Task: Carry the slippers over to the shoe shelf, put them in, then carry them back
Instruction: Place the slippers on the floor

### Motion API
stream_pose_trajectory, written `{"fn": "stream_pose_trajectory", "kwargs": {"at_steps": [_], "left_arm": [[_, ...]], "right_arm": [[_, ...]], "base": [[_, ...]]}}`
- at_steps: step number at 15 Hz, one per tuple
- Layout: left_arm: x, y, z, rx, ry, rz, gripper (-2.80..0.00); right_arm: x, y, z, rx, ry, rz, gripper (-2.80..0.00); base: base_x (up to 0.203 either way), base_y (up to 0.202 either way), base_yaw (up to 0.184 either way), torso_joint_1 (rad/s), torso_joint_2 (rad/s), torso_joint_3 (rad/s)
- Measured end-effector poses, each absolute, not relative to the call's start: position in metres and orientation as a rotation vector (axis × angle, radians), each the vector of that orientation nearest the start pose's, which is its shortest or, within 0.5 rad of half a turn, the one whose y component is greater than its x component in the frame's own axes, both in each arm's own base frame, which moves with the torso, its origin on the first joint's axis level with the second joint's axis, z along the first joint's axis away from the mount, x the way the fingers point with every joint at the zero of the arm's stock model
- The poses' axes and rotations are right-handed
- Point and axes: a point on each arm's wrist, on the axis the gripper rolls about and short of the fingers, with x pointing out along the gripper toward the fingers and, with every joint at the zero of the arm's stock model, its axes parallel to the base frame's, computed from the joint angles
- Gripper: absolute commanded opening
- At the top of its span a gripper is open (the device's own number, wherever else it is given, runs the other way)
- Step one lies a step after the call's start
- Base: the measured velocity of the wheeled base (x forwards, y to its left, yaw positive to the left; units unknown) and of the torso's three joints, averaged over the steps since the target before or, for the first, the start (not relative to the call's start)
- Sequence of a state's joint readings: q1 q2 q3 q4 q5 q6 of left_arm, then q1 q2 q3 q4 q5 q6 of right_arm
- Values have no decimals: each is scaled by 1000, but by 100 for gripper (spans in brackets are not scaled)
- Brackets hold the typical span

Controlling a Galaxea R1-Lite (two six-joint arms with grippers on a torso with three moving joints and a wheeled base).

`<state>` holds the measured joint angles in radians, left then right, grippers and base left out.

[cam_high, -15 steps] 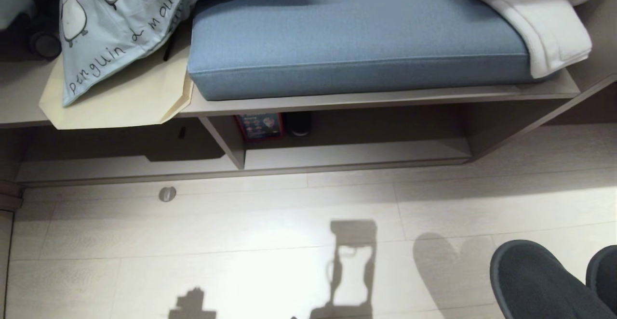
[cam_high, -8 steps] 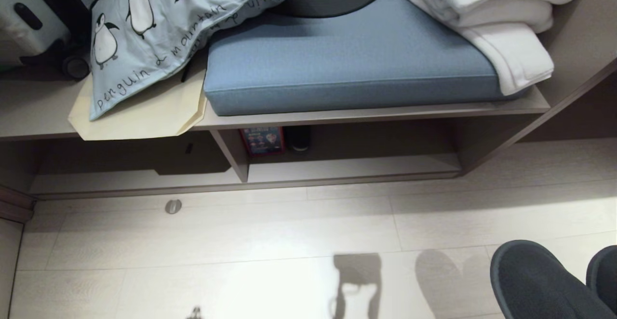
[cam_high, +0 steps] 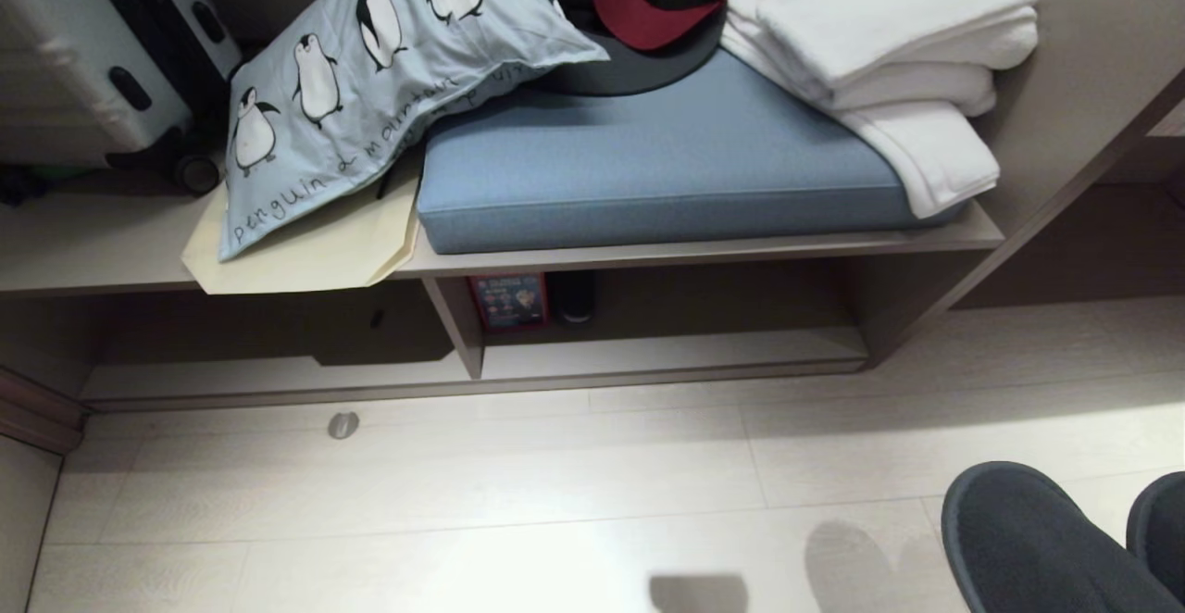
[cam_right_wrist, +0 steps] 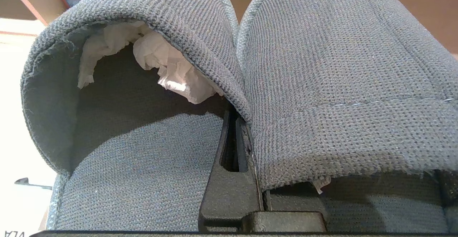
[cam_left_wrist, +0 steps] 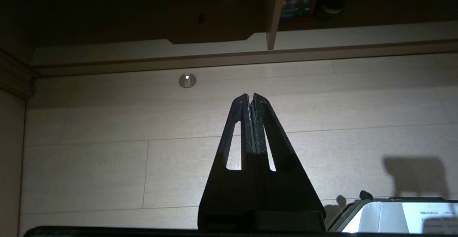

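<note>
Right tool (cam_right_wrist: 243,136) clamps slippers (cam_right_wrist: 315,86); head view shows only toes; left tool (cam_left_wrist: 250,101) closed, empty.

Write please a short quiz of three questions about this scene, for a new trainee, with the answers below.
1. True or false: the slippers already lie in the shoe shelf.
2. What fills the toe of one slipper?
3. Which is empty: (a) left gripper (b) right gripper?

Key:
1. False; the right gripper holds them, pinched together between its jaws.
2. Crumpled white paper.
3. (a); its jaws are shut on nothing, above the floor.
</note>
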<state>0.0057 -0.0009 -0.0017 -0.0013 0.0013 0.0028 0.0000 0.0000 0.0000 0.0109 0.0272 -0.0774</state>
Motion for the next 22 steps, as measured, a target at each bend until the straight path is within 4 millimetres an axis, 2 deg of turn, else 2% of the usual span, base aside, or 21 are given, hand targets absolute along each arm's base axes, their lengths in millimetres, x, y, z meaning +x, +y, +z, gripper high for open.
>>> {"fn": "stream_pose_trajectory", "kwargs": {"at_steps": [22], "left_arm": [[-23, 0, 76, 3, -4, 7, -280]], "right_arm": [[-23, 1, 74, -77, 10, 28, -280]], "base": [[0, 0, 0, 2, 2, 202]]}}
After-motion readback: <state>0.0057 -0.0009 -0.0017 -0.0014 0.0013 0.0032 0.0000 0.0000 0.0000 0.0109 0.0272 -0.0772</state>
